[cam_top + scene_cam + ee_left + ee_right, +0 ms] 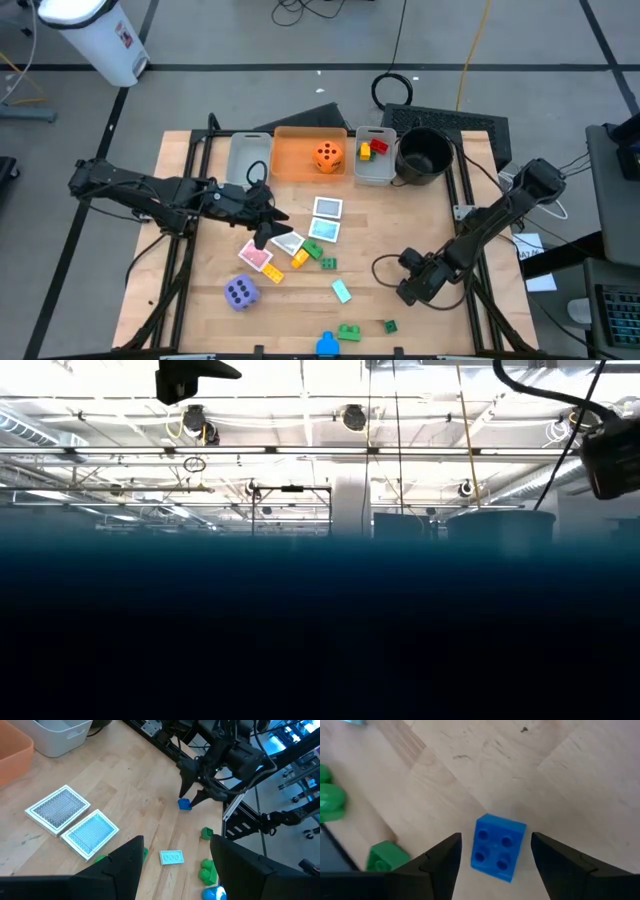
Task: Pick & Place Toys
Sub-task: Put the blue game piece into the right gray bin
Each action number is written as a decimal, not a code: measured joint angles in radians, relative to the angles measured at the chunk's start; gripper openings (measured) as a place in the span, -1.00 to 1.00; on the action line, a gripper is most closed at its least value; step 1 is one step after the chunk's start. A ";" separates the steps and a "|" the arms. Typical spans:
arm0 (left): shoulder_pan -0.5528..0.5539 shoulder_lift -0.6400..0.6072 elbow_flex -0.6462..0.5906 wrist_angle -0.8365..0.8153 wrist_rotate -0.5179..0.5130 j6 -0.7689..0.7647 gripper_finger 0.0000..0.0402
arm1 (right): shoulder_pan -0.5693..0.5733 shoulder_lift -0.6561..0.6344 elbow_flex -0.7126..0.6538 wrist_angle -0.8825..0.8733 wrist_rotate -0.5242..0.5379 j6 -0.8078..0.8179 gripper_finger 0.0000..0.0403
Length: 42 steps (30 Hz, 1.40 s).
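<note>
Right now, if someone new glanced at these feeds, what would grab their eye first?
Probably the orange die sitting alone in the orange bin at the table's far edge, and the purple die out on the wood near the front left. Next, the right gripper, open, with a small blue brick between its fingers, while the left gripper hovers open over the scattered picture cards.

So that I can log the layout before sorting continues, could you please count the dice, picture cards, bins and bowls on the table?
Dice: 2 (orange, purple)
Picture cards: 4
Bins: 3 (grey, orange, small grey)
Black bowl: 1
Total: 10
</note>
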State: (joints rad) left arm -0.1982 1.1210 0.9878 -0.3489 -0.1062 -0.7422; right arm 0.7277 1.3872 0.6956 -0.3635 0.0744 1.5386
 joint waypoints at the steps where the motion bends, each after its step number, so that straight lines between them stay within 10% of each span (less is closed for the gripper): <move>1: 0.000 0.000 0.000 0.000 -0.001 0.000 0.18 | 0.000 0.008 0.000 0.000 -0.001 -0.005 0.14; 21: 0.000 0.000 0.000 0.000 -0.027 -0.006 0.18 | -0.004 0.064 0.003 -0.140 0.002 0.019 0.12; 33: 0.000 0.000 0.000 0.001 -0.027 -0.008 0.18 | -0.054 0.032 0.000 -0.131 -0.032 -0.015 -0.41; 42: 0.000 0.000 0.000 0.001 -0.027 -0.007 0.18 | -0.137 -0.079 -0.005 -0.121 -0.021 -0.052 -0.31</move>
State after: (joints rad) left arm -0.1978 1.1210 0.9878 -0.3481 -0.1329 -0.7491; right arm 0.5904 1.3086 0.6910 -0.4842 0.0533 1.4862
